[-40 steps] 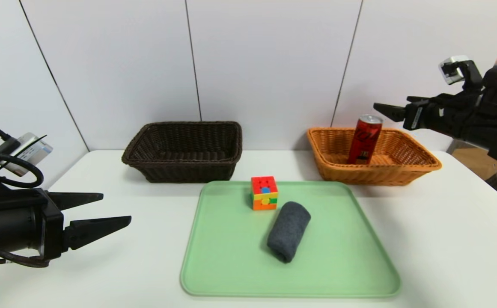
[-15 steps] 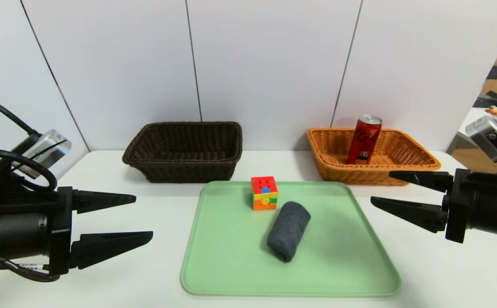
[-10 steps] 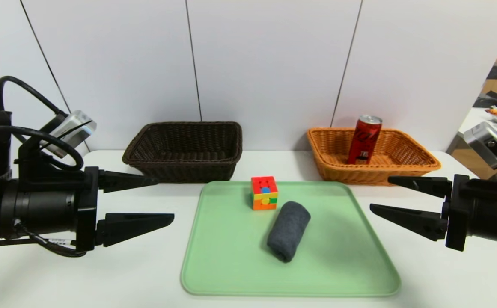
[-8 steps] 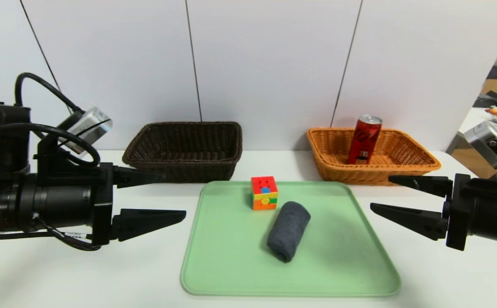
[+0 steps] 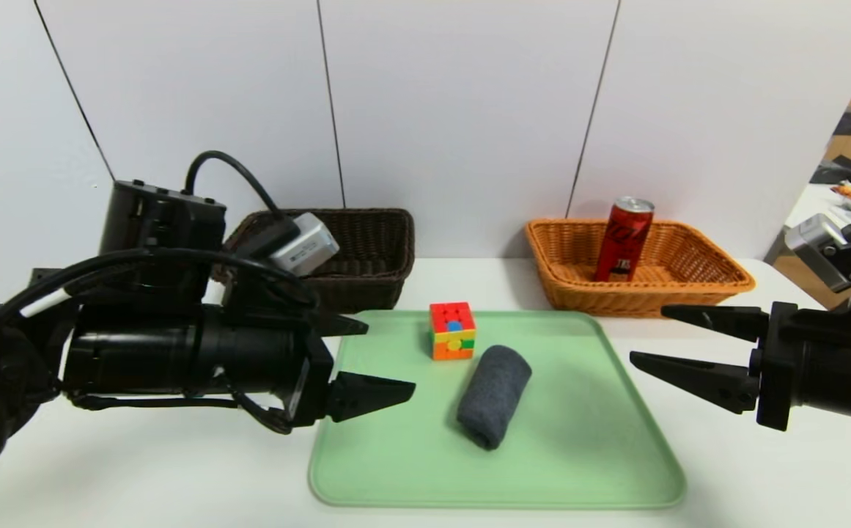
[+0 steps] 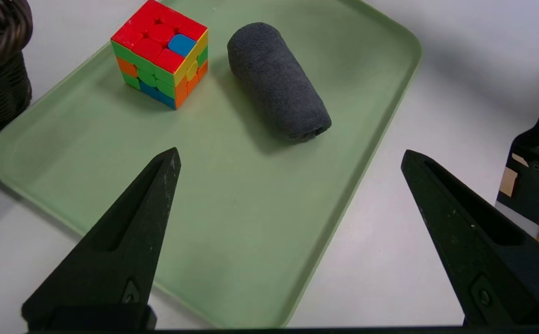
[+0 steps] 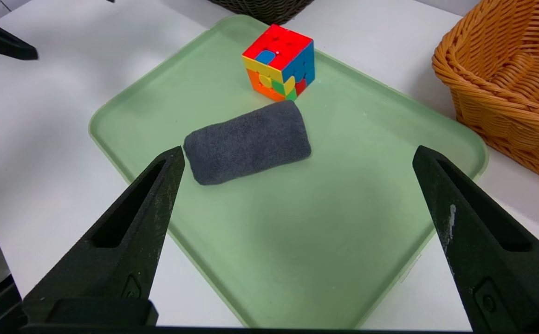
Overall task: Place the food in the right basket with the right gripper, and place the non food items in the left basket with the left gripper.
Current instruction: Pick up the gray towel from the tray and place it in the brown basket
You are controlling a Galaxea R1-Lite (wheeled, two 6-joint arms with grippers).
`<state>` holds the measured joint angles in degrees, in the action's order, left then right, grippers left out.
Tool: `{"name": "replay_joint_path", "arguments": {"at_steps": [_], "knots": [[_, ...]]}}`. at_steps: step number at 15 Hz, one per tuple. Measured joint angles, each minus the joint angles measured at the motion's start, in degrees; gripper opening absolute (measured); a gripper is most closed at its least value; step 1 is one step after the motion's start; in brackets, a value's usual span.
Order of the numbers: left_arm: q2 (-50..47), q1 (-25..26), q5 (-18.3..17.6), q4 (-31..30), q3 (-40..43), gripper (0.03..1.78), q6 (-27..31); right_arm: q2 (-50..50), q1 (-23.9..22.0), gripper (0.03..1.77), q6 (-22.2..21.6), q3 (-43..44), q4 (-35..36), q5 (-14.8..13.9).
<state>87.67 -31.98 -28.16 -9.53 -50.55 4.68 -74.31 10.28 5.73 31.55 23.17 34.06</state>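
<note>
Our left gripper [image 5: 381, 359] hangs with fingers spread wide over the near-left corner of the green tray [image 5: 396, 469]; from the head we judge the sorting of non-food is in hand. The can [image 5: 623, 238] stands upright in the orange wicker basket [image 5: 718, 290], the dark woven basket [image 5: 366, 282] beyond our arm. Our right gripper [image 5: 678, 337] waits, parted, beside the tray. At our left wrist, the soft rolled cloth [image 6: 278, 81] and hard plastic cube [image 6: 160, 53] lie just beside each other: we must straddle one. At our right wrist, the cloth shows a fuzzy nap.

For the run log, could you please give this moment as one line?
left gripper: open, over green tray | right gripper: open, idle | red can: in orange basket
</note>
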Motion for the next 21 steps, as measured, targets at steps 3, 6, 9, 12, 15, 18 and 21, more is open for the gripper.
{"name": "replay_joint_path", "arguments": {"at_steps": [3,6,9,12,15,18,21], "knots": [[3.43,-3.60,3.68,0.02,-2.83,1.69,-1.63,-0.52,-0.41,1.69,0.00,0.00,0.09,0.00],[6.73,-6.97,7.85,0.09,-5.95,1.69,-3.17,-0.96,-0.66,1.70,-0.06,0.15,0.15,0.00],[10.23,-10.54,10.75,0.72,-9.53,1.69,-5.28,-1.51,-0.72,1.70,0.00,0.23,0.15,-0.11],[14.73,-13.97,18.24,5.40,-14.10,1.69,-6.35,-1.68,-0.72,1.70,0.02,0.17,0.15,-0.11],[18.30,-16.84,22.58,9.95,-18.58,1.69,-9.28,-1.73,-0.72,1.70,0.02,-0.10,0.11,-0.18],[21.11,-18.30,28.57,11.26,-21.82,1.69,-10.26,-1.76,-0.72,1.70,0.07,-0.18,0.13,-0.16],[22.66,-19.01,28.98,12.06,-22.70,1.69,-12.09,-1.78,-0.72,1.70,0.11,-0.13,0.15,-0.16]]}}
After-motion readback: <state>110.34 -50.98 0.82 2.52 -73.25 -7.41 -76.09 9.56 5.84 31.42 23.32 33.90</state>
